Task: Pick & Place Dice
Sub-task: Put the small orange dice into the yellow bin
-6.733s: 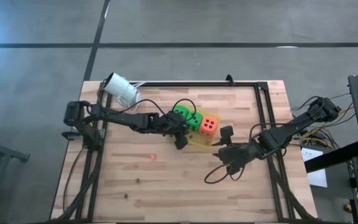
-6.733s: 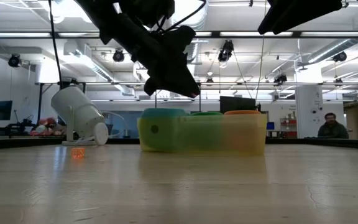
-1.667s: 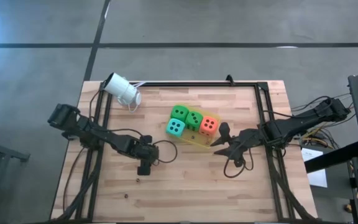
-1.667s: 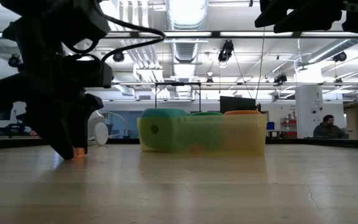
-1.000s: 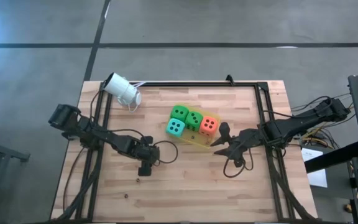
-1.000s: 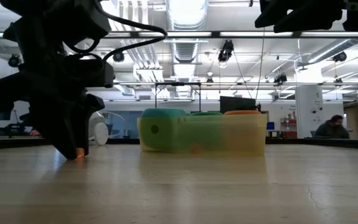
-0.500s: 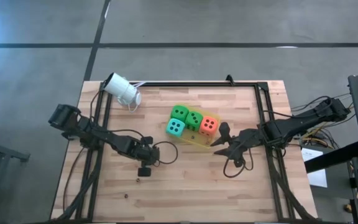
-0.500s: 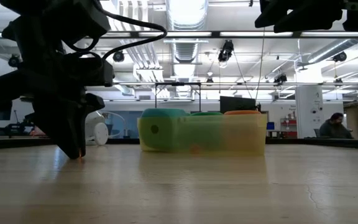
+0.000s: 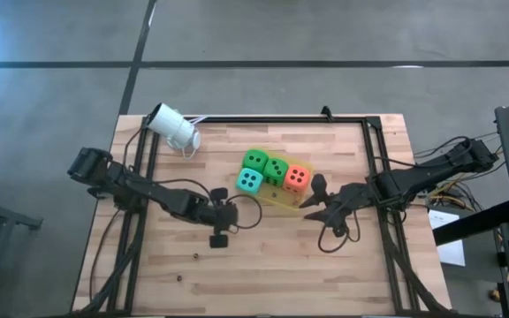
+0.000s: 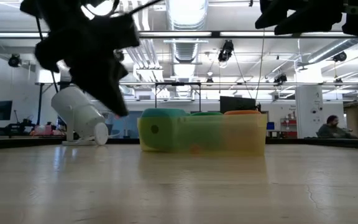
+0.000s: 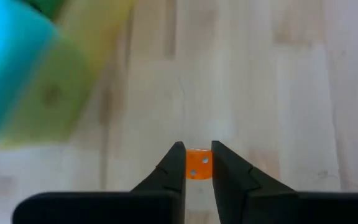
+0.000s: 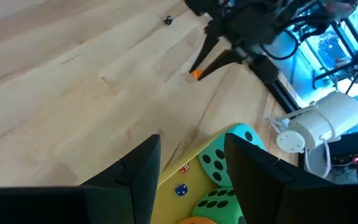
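Gripping a small orange die (image 11: 197,165), left tool (image 11: 196,163) raised near yellow tray (image 9: 283,200), right tool (image 12: 191,163) released, white camera (image 9: 172,128) behind.

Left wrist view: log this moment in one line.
left gripper: shut on small orange die, above the table | right gripper: open, beside yellow tray | big dice: in tray

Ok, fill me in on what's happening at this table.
The left claw is pinching a tiny orange die and holding it off the wood, partway toward the yellow tray. That tray carries four big dice: two green, one teal, one orange-red. The right claw waits open beside the tray.
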Robot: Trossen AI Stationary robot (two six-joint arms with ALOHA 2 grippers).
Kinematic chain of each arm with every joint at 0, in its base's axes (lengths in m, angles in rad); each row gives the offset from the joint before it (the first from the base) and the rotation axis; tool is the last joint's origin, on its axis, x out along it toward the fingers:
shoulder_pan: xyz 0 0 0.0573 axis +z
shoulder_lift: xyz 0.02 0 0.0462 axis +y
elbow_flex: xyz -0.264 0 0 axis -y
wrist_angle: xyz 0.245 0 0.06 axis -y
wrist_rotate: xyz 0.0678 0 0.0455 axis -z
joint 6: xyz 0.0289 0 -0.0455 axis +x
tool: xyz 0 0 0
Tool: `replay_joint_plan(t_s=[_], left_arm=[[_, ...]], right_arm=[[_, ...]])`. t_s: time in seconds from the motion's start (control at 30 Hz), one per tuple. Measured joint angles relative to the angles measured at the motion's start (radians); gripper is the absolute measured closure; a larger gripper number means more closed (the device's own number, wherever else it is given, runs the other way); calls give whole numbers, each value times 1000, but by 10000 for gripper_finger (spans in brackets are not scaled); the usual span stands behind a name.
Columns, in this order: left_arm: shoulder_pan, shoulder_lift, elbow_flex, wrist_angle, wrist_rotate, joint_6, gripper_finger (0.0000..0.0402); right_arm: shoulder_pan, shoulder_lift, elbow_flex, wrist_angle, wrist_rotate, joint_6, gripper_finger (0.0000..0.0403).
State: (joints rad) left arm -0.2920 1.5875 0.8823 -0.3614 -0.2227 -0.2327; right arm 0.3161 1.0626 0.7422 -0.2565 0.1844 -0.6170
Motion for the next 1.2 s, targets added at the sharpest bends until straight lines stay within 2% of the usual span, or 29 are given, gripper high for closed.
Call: replay_joint_plan(t_s=[0.2,0.37,0.67,0.87,1.2], left_arm=[[38,0,76,47,-47,43,355],[125,1,99,156,-46,50,355],[252,37,135,253,-38,54,355],[282,109,140,306,-20,69,355],[288,113,146,393,-19,69,347]], right_arm=[[0,0,-31,2,6,-48,229],[0,0,-41,4,27,-60,229],[0,0,-41,9,27,-74,229],[0,0,-41,11,27,-73,229],[0,0,-41,39,27,-80,229]])
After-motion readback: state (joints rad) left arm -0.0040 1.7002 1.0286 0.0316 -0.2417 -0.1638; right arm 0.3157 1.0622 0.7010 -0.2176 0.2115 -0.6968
